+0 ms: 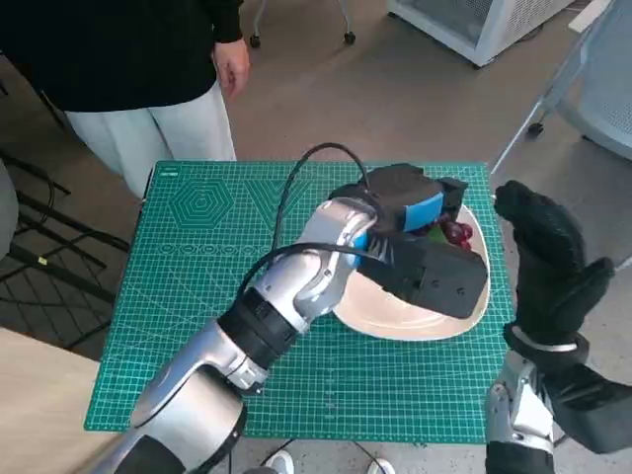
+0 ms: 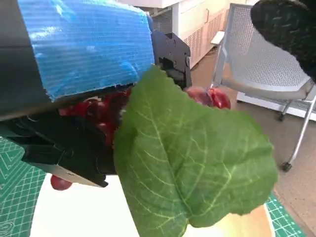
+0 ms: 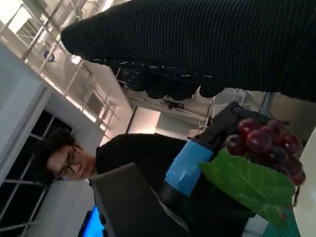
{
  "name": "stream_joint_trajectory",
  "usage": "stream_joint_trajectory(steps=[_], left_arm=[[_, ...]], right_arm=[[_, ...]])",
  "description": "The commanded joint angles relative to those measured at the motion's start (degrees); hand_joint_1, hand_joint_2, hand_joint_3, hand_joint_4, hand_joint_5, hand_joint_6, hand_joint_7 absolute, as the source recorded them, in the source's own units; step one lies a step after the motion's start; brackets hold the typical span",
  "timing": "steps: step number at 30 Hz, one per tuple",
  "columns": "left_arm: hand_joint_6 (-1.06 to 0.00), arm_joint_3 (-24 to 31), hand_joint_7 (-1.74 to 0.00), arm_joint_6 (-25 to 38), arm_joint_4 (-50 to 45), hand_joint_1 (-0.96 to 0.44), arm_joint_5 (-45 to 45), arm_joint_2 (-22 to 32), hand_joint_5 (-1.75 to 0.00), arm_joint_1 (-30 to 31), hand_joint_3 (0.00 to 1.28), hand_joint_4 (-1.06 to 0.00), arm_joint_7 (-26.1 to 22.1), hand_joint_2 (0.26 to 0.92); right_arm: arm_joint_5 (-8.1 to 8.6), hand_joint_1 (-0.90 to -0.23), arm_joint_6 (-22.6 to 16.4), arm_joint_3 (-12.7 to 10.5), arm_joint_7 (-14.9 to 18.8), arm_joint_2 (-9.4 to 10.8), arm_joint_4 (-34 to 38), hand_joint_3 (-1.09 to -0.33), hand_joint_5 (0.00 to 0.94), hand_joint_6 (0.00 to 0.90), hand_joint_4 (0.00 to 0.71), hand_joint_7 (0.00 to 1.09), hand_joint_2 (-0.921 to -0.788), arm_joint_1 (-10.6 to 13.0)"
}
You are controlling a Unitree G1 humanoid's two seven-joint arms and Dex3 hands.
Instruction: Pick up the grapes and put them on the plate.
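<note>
My left hand (image 1: 420, 232) hovers over the cream plate (image 1: 464, 314) and holds the bunch of dark red grapes (image 1: 452, 232). In the left wrist view the grapes (image 2: 101, 113) sit under the blue-taped hand (image 2: 74, 74), and their big green leaf (image 2: 192, 163) hangs in front. The right wrist view shows the grapes (image 3: 264, 143) and leaf (image 3: 252, 185) held by the left hand (image 3: 190, 168). My right hand (image 1: 553, 262) is raised beside the plate's right edge, fingers apart, holding nothing.
The plate lies on a green cutting mat (image 1: 197, 296) that covers the table. A person (image 1: 138, 69) stands at the far side. A grey chair (image 2: 266, 64) and a white cabinet (image 1: 474, 25) stand on the floor beyond.
</note>
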Motion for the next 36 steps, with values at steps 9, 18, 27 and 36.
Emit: stream_joint_trajectory(steps=[9, 18, 27, 36], left_arm=[[-0.27, -0.29, -0.04, -3.81, 2.07, 0.01, -2.40, 0.85, -0.91, -0.68, 0.19, -0.48, -3.11, 0.855], [-0.21, 0.61, 0.00, -5.39, 0.97, -0.50, -2.87, 2.57, -0.04, 1.58, 0.02, -0.06, -1.13, 0.890], [-0.20, 5.33, 0.00, -11.42, -4.08, -0.45, -6.67, 6.74, -0.01, 7.62, 0.01, -0.07, 3.47, 0.905], [-0.23, 17.51, -0.02, -26.90, -4.47, -0.40, -18.62, 9.67, -0.03, 16.90, 0.08, -0.15, 13.24, 0.920]], right_arm=[[0.63, -0.634, -0.18, 0.36, 0.51, 0.39, 3.07, -0.732, 0.002, 0.112, 0.453, 0.35, -0.921, 0.10], [0.87, -0.635, -0.28, 0.62, 0.70, 0.75, 3.92, -0.732, 0.001, 0.111, 0.453, 0.35, -0.921, -0.43], [1.20, -0.647, -0.52, 0.87, 1.16, 1.01, 4.86, -0.728, 0.002, 0.110, 0.454, 0.35, -0.921, -0.85], [0.95, -0.659, -0.41, 1.31, 1.07, 1.21, 4.90, -0.719, 0.003, 0.115, 0.457, 0.35, -0.921, -1.02]])
